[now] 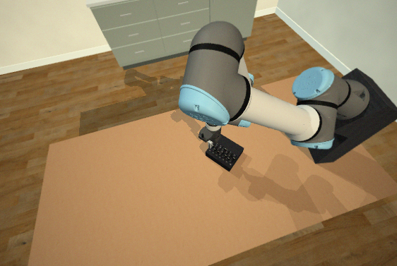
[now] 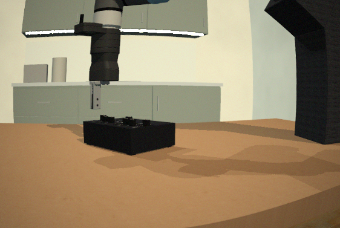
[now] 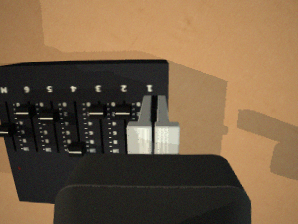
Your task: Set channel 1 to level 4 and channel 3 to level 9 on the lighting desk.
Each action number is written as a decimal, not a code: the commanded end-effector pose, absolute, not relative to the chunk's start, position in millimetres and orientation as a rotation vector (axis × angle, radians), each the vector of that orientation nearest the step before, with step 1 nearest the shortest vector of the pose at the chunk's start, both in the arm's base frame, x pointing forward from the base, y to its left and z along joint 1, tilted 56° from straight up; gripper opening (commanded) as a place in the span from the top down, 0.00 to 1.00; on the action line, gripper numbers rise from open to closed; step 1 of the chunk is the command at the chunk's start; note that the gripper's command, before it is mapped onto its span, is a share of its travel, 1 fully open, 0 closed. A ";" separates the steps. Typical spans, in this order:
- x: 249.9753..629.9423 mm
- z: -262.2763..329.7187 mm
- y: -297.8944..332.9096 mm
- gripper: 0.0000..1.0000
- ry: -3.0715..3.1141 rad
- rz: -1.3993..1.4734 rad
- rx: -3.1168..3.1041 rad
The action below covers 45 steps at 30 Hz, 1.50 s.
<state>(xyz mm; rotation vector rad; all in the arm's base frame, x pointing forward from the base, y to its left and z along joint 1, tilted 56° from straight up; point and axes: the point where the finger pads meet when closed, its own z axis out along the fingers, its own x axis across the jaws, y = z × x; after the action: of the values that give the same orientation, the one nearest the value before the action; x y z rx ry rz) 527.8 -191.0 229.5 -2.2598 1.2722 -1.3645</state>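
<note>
The black lighting desk [image 2: 130,136] stands on its feet on the table; it also shows in the top view [image 1: 224,153] and in the wrist view [image 3: 83,129]. Its faders run in a row, with the channel numbers along the far edge in the wrist view and channel 1 at the right end. My gripper [image 2: 96,107] is shut and empty. It hangs a little above the desk's channel 1 end, apart from it. In the wrist view the shut fingers [image 3: 153,129] cover the channel 1 slot, so its cap is hidden. The other caps stand at mixed levels.
The robot's dark base block [image 1: 357,116] stands at the table's right edge. A cabinet with drawers [image 1: 169,21] stands far behind the table. The arm's elbow [image 1: 215,74] hides part of the table behind the desk in the top view.
</note>
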 end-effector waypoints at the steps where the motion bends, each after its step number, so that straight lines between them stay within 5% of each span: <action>1: 514.7 235.6 -186.5 1.00 1.273 -1.355 -2.262; 45: 513.8 216.3 -142.2 1.00 1.273 -1.355 -2.262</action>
<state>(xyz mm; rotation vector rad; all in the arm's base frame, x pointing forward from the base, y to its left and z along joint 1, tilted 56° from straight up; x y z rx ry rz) 514.4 -143.8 218.2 -2.2614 1.2718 -1.3588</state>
